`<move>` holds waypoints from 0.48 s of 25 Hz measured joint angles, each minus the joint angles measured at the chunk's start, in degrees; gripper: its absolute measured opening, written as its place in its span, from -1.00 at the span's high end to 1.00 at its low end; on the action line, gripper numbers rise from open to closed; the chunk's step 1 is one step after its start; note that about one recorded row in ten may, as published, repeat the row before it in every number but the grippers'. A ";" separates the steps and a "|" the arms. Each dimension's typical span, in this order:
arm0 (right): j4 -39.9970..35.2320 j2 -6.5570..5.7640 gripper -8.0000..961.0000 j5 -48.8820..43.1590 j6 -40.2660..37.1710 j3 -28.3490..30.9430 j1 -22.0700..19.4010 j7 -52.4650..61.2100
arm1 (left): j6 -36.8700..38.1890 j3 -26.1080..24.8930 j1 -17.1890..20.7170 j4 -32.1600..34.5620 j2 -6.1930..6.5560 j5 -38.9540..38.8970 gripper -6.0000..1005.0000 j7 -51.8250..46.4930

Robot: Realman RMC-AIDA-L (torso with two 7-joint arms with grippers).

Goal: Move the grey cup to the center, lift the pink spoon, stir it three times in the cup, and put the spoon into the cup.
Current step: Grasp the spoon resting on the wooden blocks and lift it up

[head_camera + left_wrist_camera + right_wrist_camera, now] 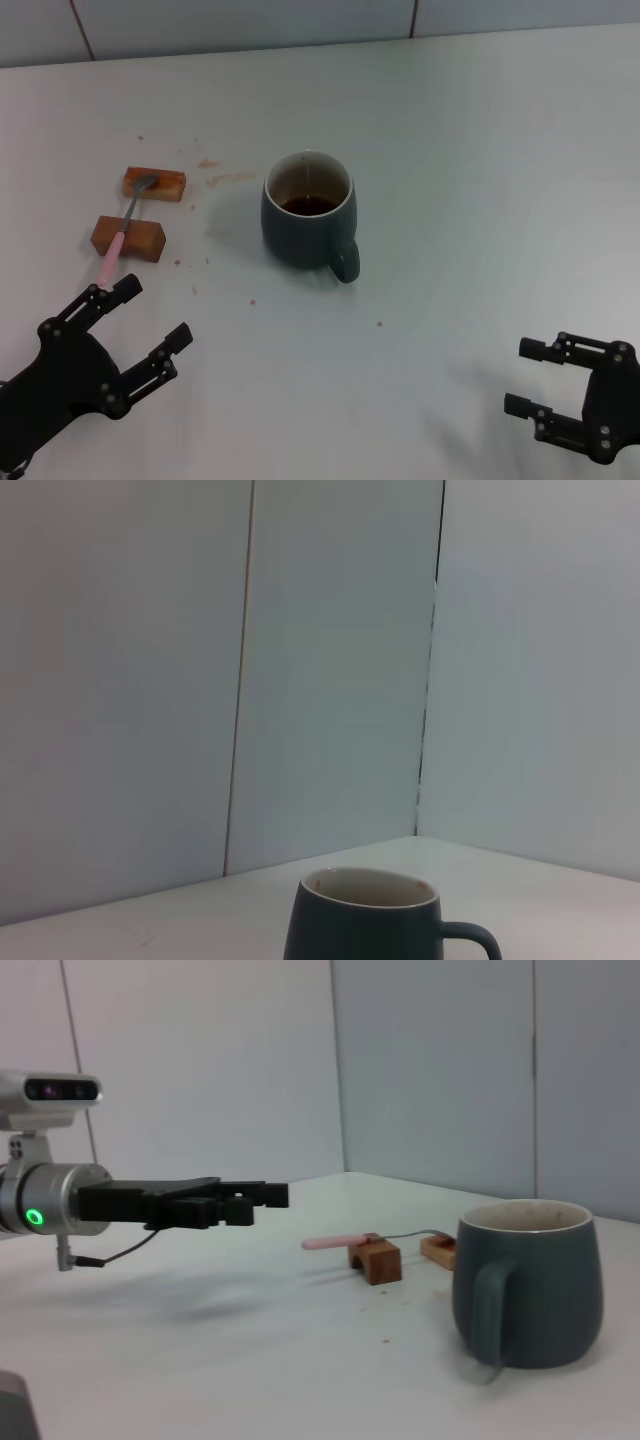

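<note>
The grey cup (307, 212) stands upright in the middle of the white table, handle toward the front right; it also shows in the left wrist view (365, 918) and the right wrist view (527, 1283). To its left the pink spoon (125, 227) lies across two brown wooden blocks (130, 237), metal bowl on the far block, pink handle reaching toward the front. My left gripper (150, 322) is open at the front left, just short of the spoon's handle; the right wrist view shows it too (255, 1200). My right gripper (527, 376) stands open at the front right, apart from the cup.
Brown stains and crumbs (222, 175) dot the table between the blocks and the cup. A tiled wall (300, 20) rises behind the table's far edge.
</note>
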 joint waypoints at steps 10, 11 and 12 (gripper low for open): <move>-0.10 0.07 -0.57 0.56 0.39 -0.02 -0.20 -0.95 | -0.04 0.00 0.04 -0.30 -0.02 -0.04 -0.51 0.30; -0.10 0.07 -0.57 0.56 0.39 -0.02 -0.20 -0.95 | -0.04 0.00 0.04 -0.30 -0.02 -0.04 -0.51 0.30; 0.00 0.08 -0.57 0.58 0.39 -0.02 -0.22 -1.27 | -0.04 0.00 0.14 -0.33 -0.06 -0.06 -0.50 0.34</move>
